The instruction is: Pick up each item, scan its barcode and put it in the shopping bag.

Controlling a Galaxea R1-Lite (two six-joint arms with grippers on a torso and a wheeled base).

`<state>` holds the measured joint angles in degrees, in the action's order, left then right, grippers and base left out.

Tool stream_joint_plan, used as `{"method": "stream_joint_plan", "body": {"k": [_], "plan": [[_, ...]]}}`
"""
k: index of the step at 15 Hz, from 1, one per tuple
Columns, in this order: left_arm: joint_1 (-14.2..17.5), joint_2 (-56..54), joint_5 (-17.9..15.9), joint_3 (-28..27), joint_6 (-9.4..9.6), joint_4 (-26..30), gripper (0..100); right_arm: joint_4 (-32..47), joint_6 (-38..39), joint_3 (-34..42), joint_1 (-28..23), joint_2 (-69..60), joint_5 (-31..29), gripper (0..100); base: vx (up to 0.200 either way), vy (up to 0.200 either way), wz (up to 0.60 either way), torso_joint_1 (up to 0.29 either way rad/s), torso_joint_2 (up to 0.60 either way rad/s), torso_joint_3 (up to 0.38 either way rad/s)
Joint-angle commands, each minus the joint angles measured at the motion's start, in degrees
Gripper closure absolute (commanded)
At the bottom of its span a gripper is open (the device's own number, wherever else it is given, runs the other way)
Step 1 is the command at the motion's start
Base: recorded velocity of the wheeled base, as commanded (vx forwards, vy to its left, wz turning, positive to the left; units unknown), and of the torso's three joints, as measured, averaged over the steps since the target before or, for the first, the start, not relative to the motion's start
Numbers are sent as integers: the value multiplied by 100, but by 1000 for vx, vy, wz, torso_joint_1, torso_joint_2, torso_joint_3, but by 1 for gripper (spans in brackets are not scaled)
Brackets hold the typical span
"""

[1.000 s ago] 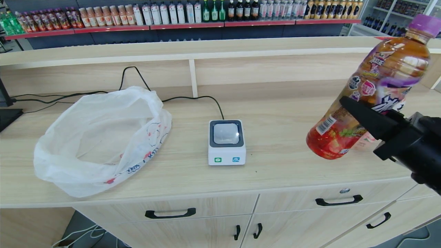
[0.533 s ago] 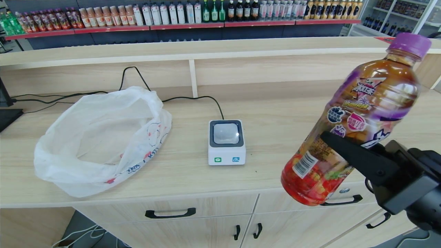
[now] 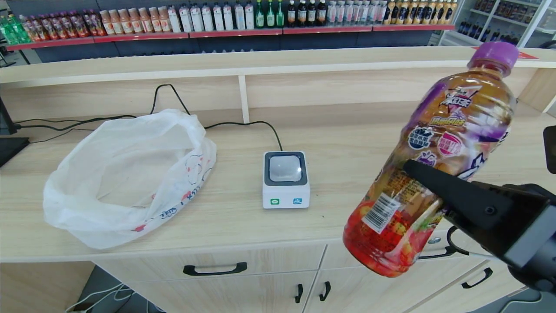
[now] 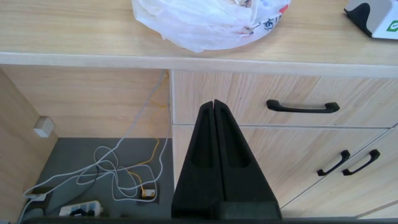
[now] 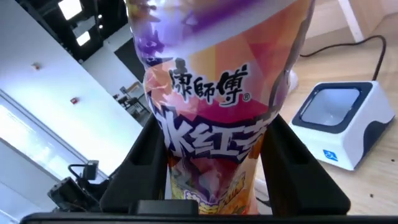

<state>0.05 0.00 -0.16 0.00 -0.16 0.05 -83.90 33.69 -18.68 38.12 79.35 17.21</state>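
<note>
My right gripper (image 3: 438, 184) is shut on a tea bottle (image 3: 438, 152) with a purple cap and red-orange drink, held tilted in the air over the counter's front right edge, barcode facing up toward the head camera. In the right wrist view the bottle (image 5: 217, 118) sits between the black fingers (image 5: 146, 162). The white scanner (image 3: 286, 179) stands mid-counter, left of the bottle; it appears as the scanner (image 5: 339, 121) in the right wrist view. The white shopping bag (image 3: 126, 174) lies open at the left. My left gripper (image 4: 214, 109) hangs shut below the counter edge, in front of the drawers.
The scanner's black cable (image 3: 243, 124) runs back across the wooden counter (image 3: 347, 143). A raised back ledge (image 3: 260, 69) borders the counter, with drink shelves (image 3: 226, 17) behind. Drawers with black handles (image 3: 215, 269) sit below the front edge.
The right gripper has carried the bottle left, nearer the camera and the counter's front edge. The bag, scanner and left arm have stayed put.
</note>
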Motion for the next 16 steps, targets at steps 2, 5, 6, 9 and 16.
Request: {"method": "stream_joint_plan", "body": {"k": [2,5,6,9,16], "plan": [[4,0,-2,0,-2,4,100,-294,480,-215,11,344,98,100,0,0,0,0,0,0],[4,0,-2,0,-2,-5,100,-610,893,-418,11,749,318,100,0,0,0,0,0,0],[4,0,-2,0,-2,-5,100,-610,999,-497,29,819,318,100,0,0,0,0,0,0],[4,0,-2,0,-2,-5,100,-610,1508,-866,292,889,318,100,0,0,0,0,0,0],[4,0,-2,0,-2,-5,100,-610,1957,-945,960,511,327,100,0,0,0,0,0,0]]}}
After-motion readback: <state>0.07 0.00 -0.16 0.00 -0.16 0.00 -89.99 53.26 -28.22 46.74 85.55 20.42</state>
